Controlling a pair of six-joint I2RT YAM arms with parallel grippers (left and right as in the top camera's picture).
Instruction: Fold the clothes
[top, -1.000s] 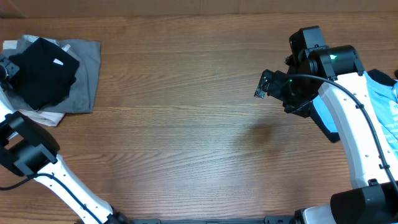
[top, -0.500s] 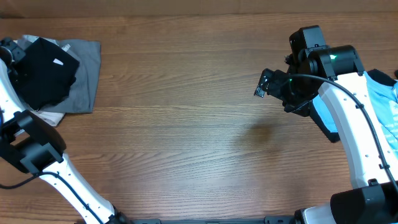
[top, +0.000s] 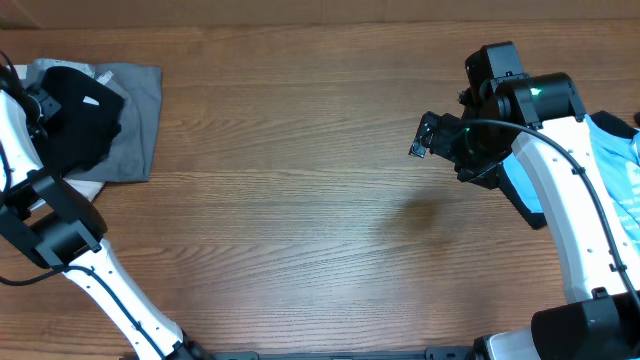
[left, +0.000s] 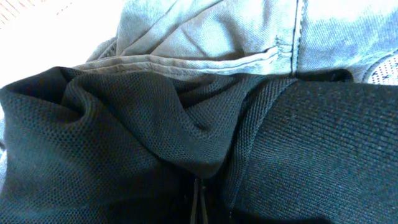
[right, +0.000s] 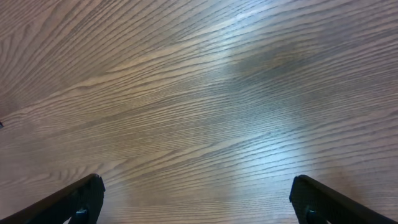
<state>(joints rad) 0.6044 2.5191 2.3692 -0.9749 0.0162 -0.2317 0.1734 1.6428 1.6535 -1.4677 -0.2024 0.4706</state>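
The clothes lie in two places. A black shirt (top: 85, 130) with a small white print tops a pile at the far left; its black mesh (left: 124, 137) fills the left wrist view. My left gripper (top: 42, 103) sits at the shirt's left edge, and its jaws (left: 199, 200) are shut with a pucker of the black fabric drawn into them. A light blue shirt (top: 618, 150) lies at the right edge, partly under the right arm. My right gripper (top: 428, 135) hangs open over bare wood (right: 196, 186), holding nothing.
Under the black shirt lie a grey garment (top: 140, 110), which is also in the left wrist view (left: 205, 31), and a white one (top: 78, 186). The wooden table (top: 300, 200) stretches between the two arms.
My left arm has swung up along the left edge, and the black shirt's left side has bunched inward to the right. The right arm has not moved.
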